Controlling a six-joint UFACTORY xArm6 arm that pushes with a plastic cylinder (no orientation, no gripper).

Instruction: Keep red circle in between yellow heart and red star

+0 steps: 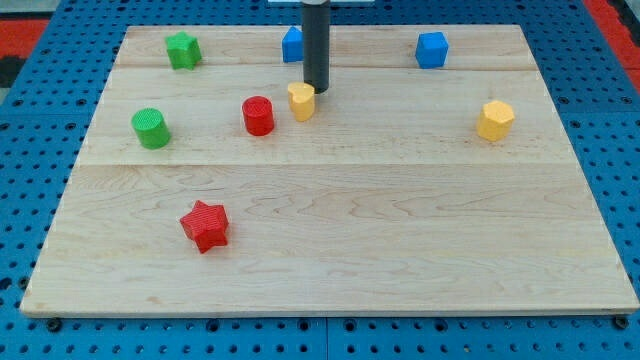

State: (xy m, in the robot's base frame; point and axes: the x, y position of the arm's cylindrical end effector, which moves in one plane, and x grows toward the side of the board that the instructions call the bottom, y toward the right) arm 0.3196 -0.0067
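Near top centre of the wooden board [330, 220], my tip [317, 90] sits just above-right of yellow heart [301, 101], touching or nearly; it's a bare rod w/ no fingers, holds nothing. Red circle [258, 115] is just left of heart; red star [205, 225] lies lower left, well apart.

The pale wooden board [330, 230] lay on a blue perforated surface [620, 150]. On it stood a green star [183, 50], a green cylinder [151, 128], a red circle [258, 115], a yellow heart [301, 101], a red star [206, 225], a blue block [292, 44] partly hidden by the rod, a blue cube [432, 49] and a yellow hexagonal block [494, 120]. My tip [317, 90] rested on the board, touching the yellow heart's upper right.
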